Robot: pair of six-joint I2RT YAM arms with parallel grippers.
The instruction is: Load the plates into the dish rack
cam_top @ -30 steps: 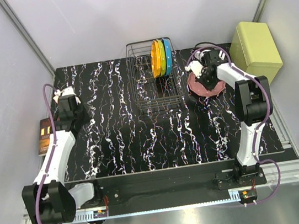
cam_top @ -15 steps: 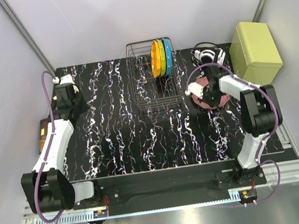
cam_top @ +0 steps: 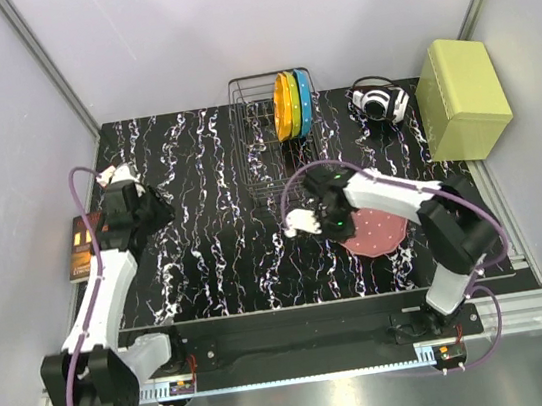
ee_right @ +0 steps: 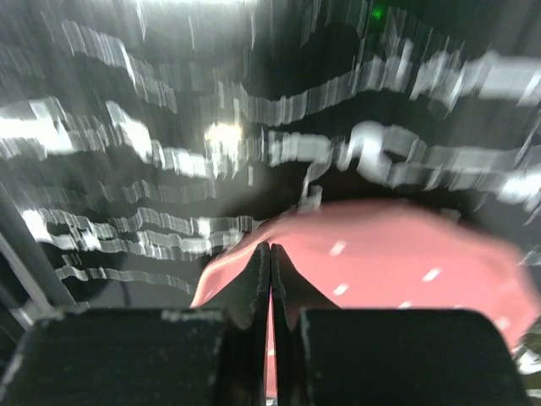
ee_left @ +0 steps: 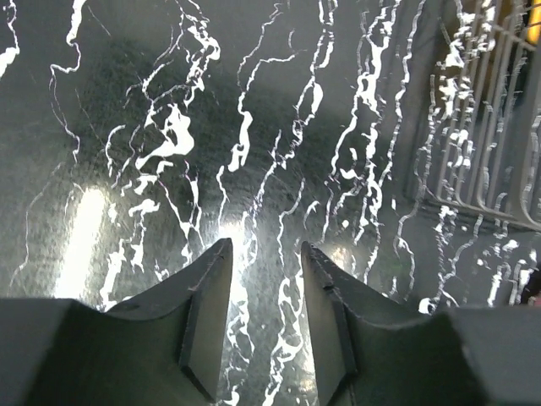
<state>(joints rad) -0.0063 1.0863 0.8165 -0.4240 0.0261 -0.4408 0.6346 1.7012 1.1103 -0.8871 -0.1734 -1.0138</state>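
The pink plate (cam_top: 376, 233) lies on the table's front right, with my right gripper (cam_top: 347, 223) shut empty over its left rim. In the right wrist view the fingers meet at the rim (ee_right: 270, 247) and the pink plate (ee_right: 397, 254) spreads out to the right, blurred. The dish rack (cam_top: 279, 151) stands at the back centre. Orange, yellow-green and blue plates (cam_top: 293, 104) stand upright in its far right end. My left gripper (cam_top: 156, 211) hovers over bare table at the left, open (ee_left: 264, 245) and empty. The dish rack (ee_left: 486, 127) shows at its right edge.
A white and black headset (cam_top: 381, 103) lies at the back right, beside a yellow-green box (cam_top: 463, 95). A small brown and orange item (cam_top: 82, 246) sits off the table's left edge. Grey walls close in the sides and back.
My right arm has slid the pink plate from the back right, beside the rack, to the front right. My left gripper has opened and shifted slightly nearer.
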